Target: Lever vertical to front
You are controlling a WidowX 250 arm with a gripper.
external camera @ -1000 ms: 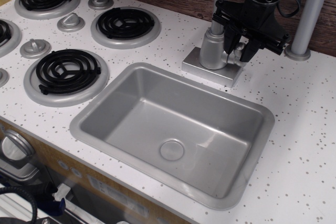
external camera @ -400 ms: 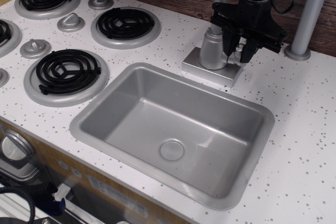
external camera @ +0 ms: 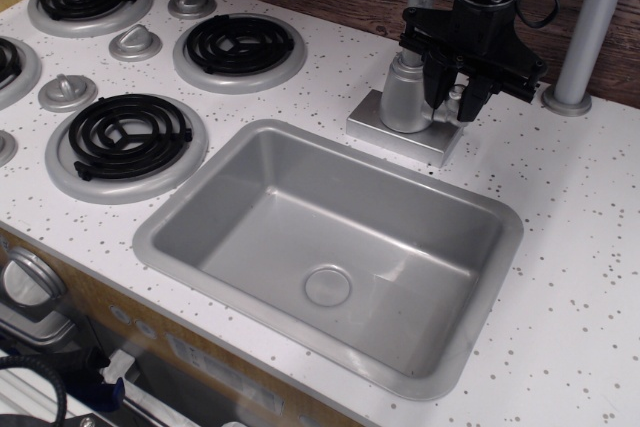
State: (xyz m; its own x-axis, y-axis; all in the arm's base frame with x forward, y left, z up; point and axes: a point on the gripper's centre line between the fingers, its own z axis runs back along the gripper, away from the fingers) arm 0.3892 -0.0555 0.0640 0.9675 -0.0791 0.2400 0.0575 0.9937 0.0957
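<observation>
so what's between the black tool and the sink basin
In the single camera view, only the square silver-grey tap base plate and a narrow strip of speckled white countertop lie between the black tool and the grey sink basin.

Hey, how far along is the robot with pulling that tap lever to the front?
Done: the gripper has reached the tap body, its fingers straddling the small lever. In hand: getting a grip; whether the fingers are closed on it can't be told from this view. Left: the lever looks upright between the fingers, so the swing forward toward the sink seems not yet done.
</observation>
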